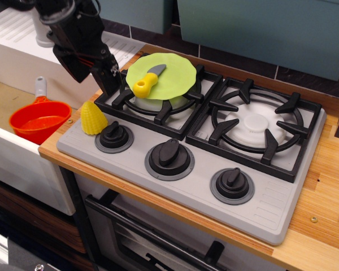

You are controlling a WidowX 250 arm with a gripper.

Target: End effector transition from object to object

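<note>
The tool (96,76) hung above the stove's back-left corner, tilted, empty, fingers apart at a moderate width w/ nothing between them. It sat between the yellow-handled knife (147,82) on the green plate (169,73) and the corn cob (93,117) at the stove's front-left edge, apart from both.

Judging by that, the step in hand was a free move toward the corn. To do it well: stay high enough to clear the burner grate (158,107) and the left knob (114,135), centre over the corn before descending, and line the opening across its narrow width.

Hard to tell: the arm's upper part was cut off at the top edge. The far finger was partly hidden behind the near one, so exact opening was approx. True height over the counter (322,226) couldn't be read from one view. The orange pan (38,121) in the sink was near.
</note>
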